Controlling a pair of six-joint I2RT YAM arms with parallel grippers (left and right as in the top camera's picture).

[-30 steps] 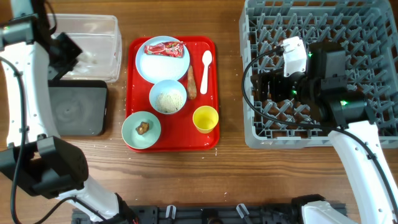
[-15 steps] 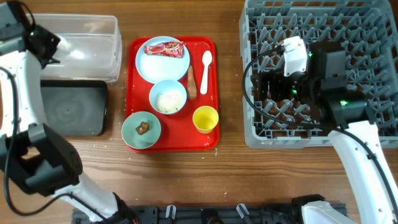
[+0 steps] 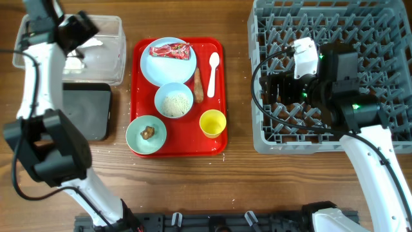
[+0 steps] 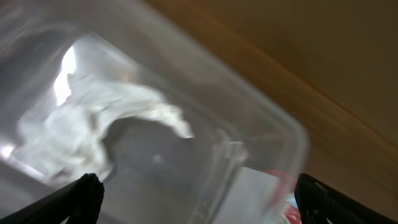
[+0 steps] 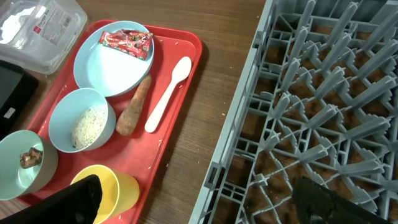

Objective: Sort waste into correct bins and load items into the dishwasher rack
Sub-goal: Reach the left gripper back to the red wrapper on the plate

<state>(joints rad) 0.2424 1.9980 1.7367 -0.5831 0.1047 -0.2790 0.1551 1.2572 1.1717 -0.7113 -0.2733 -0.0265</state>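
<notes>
Plainly, the left fingers [image 4: 84, 193] are spread wide and empty above the clear rectangular plastic tub [image 4: 267, 130], with crumpled white paper [image 4: 93, 118] lying inside it just ahead of the tips. The right fingers [image 5: 74, 199] are likewise parted, holding nothing, over the edge of the large grey pegged plastic rack [image 5: 323, 112]. Ahead and to their left, the flat red tray [image 5: 185, 46] carries the pale-blue round plate [image 5: 106, 68] bearing the red snack wrapper [image 5: 126, 40].
</notes>
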